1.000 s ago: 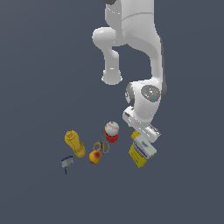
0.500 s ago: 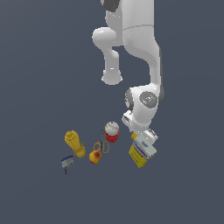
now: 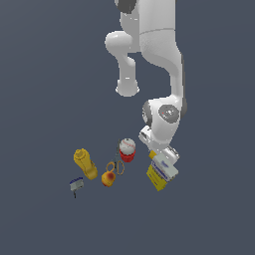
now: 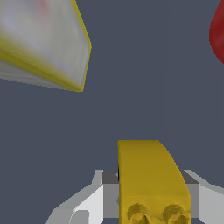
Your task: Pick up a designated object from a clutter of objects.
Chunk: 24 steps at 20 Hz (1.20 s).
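Observation:
My gripper (image 3: 160,155) hangs low over the clutter, just above the yellow-white flat box (image 3: 160,174), which also shows in the wrist view (image 4: 43,41). A small yellow studded block (image 4: 151,179) stands between my fingers (image 4: 83,205), with a gap on one side; the jaws look open around it. It shows as a yellow speck (image 3: 153,155) in the exterior view. To the exterior view's left stands the red cup (image 3: 127,156) with the white ball (image 3: 127,145) on it.
Further to the exterior view's left lie the orange-handled scissors (image 3: 115,166), the yellow-red fruit (image 3: 108,178), the yellow squeeze bottle (image 3: 85,163) and a tiny blue-grey gadget (image 3: 76,185). The red cup's edge (image 4: 217,33) shows in the wrist view.
The arm has sunk slightly towards the box and the yellow block. The objects have not moved.

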Each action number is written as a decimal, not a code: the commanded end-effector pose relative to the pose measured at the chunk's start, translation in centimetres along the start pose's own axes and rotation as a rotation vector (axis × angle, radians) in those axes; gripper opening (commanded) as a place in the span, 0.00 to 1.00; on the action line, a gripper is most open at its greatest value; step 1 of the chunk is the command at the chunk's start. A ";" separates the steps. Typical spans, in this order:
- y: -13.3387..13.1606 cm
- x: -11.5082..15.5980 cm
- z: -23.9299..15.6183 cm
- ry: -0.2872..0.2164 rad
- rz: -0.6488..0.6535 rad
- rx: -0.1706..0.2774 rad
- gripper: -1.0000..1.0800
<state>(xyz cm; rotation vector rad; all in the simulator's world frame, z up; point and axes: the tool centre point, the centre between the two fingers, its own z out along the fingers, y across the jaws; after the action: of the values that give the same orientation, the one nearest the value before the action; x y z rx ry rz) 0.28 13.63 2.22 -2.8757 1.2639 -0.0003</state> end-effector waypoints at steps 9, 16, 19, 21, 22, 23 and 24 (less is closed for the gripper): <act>0.9 2.0 -2.3 0.000 0.000 0.000 0.00; 2.8 6.1 -7.2 0.000 0.001 0.000 0.00; 3.8 8.4 -9.9 0.000 0.001 0.000 0.00; 4.6 10.0 -11.7 -0.001 0.001 0.001 0.00; 4.9 10.8 -12.7 -0.001 0.001 0.001 0.00; 5.3 11.6 -13.6 -0.001 0.001 0.001 0.00; 5.6 12.4 -14.6 -0.001 0.001 0.001 0.00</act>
<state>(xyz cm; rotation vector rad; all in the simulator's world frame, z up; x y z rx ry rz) 4.11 1.99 15.31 -2.8742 1.2656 0.0007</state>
